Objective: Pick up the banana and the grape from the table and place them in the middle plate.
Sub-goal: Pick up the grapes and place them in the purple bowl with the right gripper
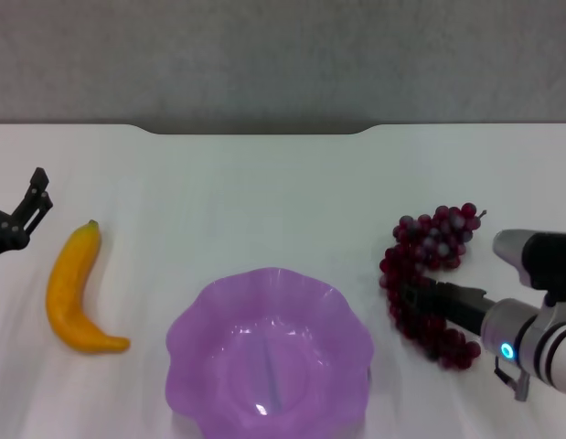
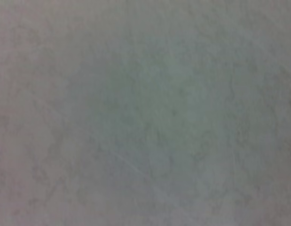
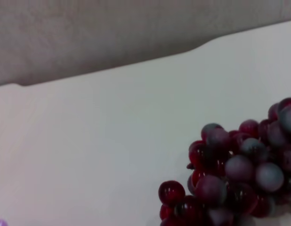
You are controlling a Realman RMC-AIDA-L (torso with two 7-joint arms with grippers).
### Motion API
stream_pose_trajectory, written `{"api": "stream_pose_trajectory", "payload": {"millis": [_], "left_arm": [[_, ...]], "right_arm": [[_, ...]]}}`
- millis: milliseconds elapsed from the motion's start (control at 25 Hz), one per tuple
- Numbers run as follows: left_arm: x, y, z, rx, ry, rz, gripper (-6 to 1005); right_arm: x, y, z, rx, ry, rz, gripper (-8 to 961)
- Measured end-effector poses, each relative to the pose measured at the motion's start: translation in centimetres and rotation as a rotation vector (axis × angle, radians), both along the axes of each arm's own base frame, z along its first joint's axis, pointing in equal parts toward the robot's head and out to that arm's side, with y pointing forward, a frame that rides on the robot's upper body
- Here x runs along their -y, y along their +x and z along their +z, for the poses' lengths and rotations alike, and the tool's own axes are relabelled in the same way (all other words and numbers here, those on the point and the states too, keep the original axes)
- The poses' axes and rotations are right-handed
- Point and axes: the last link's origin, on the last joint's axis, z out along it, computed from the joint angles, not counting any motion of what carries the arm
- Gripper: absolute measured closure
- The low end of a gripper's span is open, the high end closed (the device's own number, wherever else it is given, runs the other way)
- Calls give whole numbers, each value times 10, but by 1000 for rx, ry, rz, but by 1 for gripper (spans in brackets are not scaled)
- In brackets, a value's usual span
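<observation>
A robot test bench or lab setup is suggested: a bare white desk with a notched far edge is set against a plain grey wall across the top of the frame.

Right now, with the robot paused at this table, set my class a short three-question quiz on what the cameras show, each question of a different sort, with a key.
1. True or false: the banana already lies in the middle plate.
2. Multiple choice: the right gripper is
A. over the grape
B. over the plate
C. at the table's far edge
3. Fill in: the left gripper sits at the table's left edge, beside the ______.

Key
1. False; the banana lies on the table left of the plate, which holds no fruit.
2. A; it reaches into the bunch from the right.
3. banana
</observation>
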Motion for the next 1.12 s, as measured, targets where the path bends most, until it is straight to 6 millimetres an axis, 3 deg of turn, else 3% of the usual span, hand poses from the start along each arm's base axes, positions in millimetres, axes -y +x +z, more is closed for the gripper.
{"api": "stream_pose_trajectory", "payload": {"millis": [600,1120], "left_arm": [[1,-1,2,0,5,0,118],[1,-2,2,-2,7,3,118]], "right_arm": [[-9,0,15,-19,42,34,640],[-18,0,58,-72,175,193,664]]}}
